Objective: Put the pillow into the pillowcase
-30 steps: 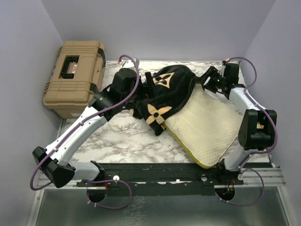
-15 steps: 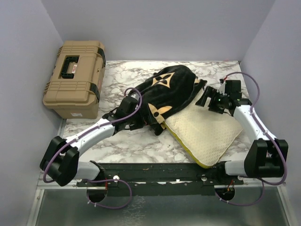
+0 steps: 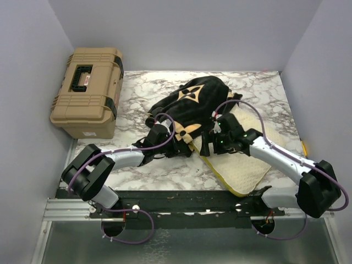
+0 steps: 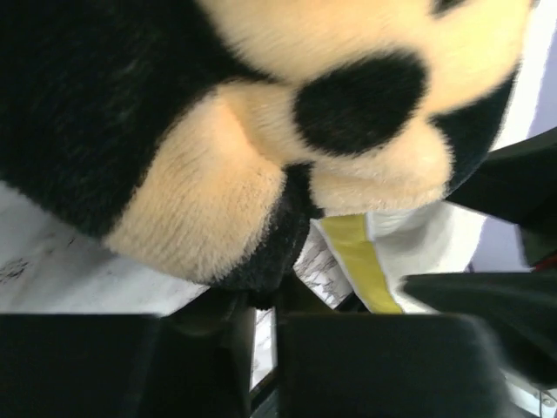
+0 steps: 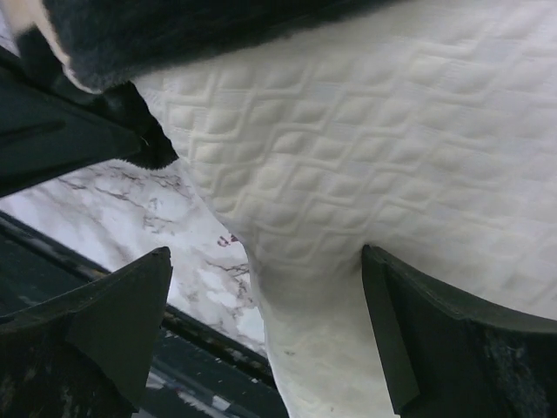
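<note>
The black pillowcase (image 3: pixel 192 102) with tan flower motifs lies bunched at mid-table, over the far end of the cream quilted pillow (image 3: pixel 245 165). My left gripper (image 3: pixel 180 144) is at the pillowcase's near edge, shut on a fold of the black plush. In the left wrist view that fold of the pillowcase (image 4: pixel 261 279) sits pinched in my left gripper (image 4: pixel 265 300), with the pillow's yellow band (image 4: pixel 357 257) just right of it. My right gripper (image 3: pixel 210 144) stands open astride the pillow's left corner. In its own view the pillow (image 5: pixel 392 157) bulges between the spread jaws of my right gripper (image 5: pixel 265 335), with the pillowcase (image 5: pixel 218 26) above.
A tan hard toolbox (image 3: pixel 85 91) stands at the table's far left corner. The marble tabletop (image 3: pixel 143 91) is walled in on the left, back and right. A black rail (image 3: pixel 181 201) runs along the near edge by the arm bases.
Both arms swung in toward the pillowcase's near edge. The left gripper went from open to shut on the fabric. The right arm came from the back right to the pillow's left corner.
</note>
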{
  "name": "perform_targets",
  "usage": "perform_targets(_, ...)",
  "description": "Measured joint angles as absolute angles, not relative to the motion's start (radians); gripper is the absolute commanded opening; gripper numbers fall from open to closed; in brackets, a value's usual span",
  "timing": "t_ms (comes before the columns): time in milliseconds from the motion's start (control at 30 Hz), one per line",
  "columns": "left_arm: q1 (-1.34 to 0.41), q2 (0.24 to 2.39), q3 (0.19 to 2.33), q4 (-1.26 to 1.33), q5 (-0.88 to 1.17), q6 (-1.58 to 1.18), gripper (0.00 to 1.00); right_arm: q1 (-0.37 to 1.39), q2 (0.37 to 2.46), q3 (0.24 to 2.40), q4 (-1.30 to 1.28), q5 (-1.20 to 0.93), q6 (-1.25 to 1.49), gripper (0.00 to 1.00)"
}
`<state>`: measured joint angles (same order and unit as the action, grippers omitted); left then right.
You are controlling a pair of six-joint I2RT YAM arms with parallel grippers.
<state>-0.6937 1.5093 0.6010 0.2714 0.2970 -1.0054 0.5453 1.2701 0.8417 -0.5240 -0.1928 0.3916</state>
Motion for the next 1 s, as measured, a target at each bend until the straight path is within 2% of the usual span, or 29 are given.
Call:
perform_targets(167,-0.702,1.51,0.601,0.345,0.296,-1.006,0.0,0.703,1.383,0.844,-0.488,0.034,0.401,0.9)
perform_targets(233,-0.705,1.507,0.599,0.358,0.297,-1.007,0.0,0.721,1.443,0.85,-0.478,0.126,0.412,0.84)
perform_targets(267,-0.706,1.503,0.596,0.361,0.297,-1.008,0.0,0.725,1.47,0.86,-0.477,0.17,0.419,0.71)
perform_targets(333,-0.71,1.478,0.583,0.364,0.297,-1.012,0.0,0.728,1.511,0.889,-0.476,0.236,0.422,0.25)
perform_targets(367,-0.711,1.465,0.577,0.365,0.297,-1.014,0.0,0.728,1.525,0.904,-0.475,0.26,0.414,0.1)
perform_targets(400,-0.714,1.446,0.569,0.366,0.297,-1.017,0.0,0.727,1.534,0.916,-0.473,0.279,0.406,0.01)
perform_targets(633,-0.735,1.383,0.565,0.341,0.284,-1.009,0.0,0.722,1.503,0.993,-0.435,0.217,0.39,0.0)
perform_targets(1000,-0.941,1.383,0.796,0.119,0.15,-0.818,0.0,0.688,1.414,1.069,-0.39,0.081,0.448,0.0)
